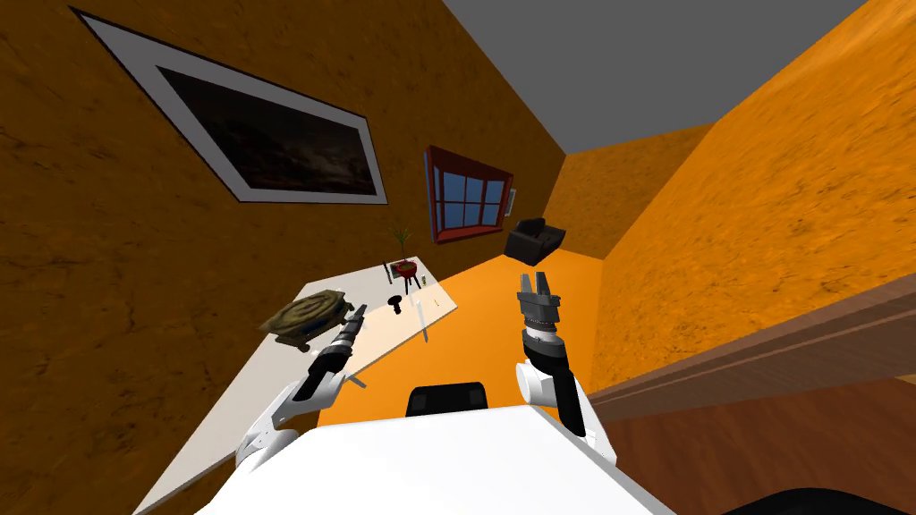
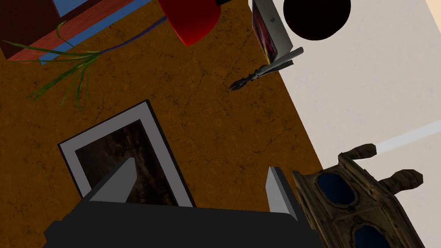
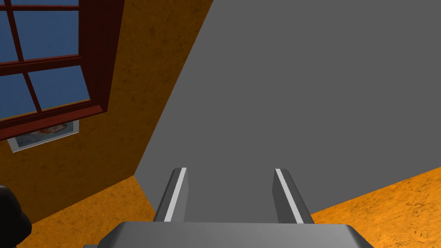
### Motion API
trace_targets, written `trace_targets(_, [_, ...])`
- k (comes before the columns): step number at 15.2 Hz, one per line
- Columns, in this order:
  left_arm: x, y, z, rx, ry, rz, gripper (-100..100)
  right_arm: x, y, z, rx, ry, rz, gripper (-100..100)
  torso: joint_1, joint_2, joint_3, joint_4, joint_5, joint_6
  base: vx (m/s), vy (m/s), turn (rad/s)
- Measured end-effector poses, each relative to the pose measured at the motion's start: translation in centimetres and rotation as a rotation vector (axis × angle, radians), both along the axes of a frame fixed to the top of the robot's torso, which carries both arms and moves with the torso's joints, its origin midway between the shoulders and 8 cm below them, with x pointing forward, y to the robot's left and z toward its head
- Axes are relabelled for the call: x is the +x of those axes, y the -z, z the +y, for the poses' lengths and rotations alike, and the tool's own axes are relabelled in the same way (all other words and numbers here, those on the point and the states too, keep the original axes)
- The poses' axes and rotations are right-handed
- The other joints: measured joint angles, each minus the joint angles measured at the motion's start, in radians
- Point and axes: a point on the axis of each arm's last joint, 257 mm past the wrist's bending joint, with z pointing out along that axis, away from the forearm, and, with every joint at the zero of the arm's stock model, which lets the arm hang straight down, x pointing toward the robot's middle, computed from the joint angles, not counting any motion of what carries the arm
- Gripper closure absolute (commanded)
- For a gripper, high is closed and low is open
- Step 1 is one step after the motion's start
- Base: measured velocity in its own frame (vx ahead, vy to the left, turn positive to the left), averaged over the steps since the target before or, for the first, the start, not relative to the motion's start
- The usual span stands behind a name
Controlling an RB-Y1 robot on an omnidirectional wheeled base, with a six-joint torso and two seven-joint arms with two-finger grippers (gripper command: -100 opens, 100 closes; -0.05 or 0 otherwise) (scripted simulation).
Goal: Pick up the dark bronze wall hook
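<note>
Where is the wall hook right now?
Head view: the dark wall hook sits on the white table to my left, beyond the left gripper, near the red plant pot.

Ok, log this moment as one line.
phase: reach | left gripper: open, above table, short of wall hook | right gripper: open, empty | wall hook: on table, not held

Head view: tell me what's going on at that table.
The left gripper hangs open over the white table, right beside an ornate bronze box with knobbed feet standing on the tabletop. It holds nothing, so the hook is not yet picked up. The right gripper is raised off to the side of the table, open and empty.
</note>
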Motion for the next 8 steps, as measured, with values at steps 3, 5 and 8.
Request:
trace_targets(3, [-0.2, 1.9, 0.9, -0.008, -0.014, 0.043, -100, 0.0, 0.0, 0.0, 0.0, 0.0, 0.0, 0, 0.0, 0.0, 0.0, 0.0, 0.0, 0.0, -0.015, 0.043, -0.17])
trace_targets(5, [0.0, 3.2, 1.6, -0.013, -0.024, 0.076, -100, 0.0, 0.0, 0.0, 0.0, 0.0, 0.0, 0, 0.001, -0.001, 0.0, 0.0, 0.0, 0.0, -0.01, 0.07, -0.219])
trace_targets(8, [-0.2, 4.9, 2.4, -0.022, -0.04, 0.122, -100, 0.0, 0.0, 0.0, 0.0, 0.0, 0.0, 0, 0.0, -0.001, -0.001, 0.0, 0.0, 0.0, -0.004, 0.052, -0.165])
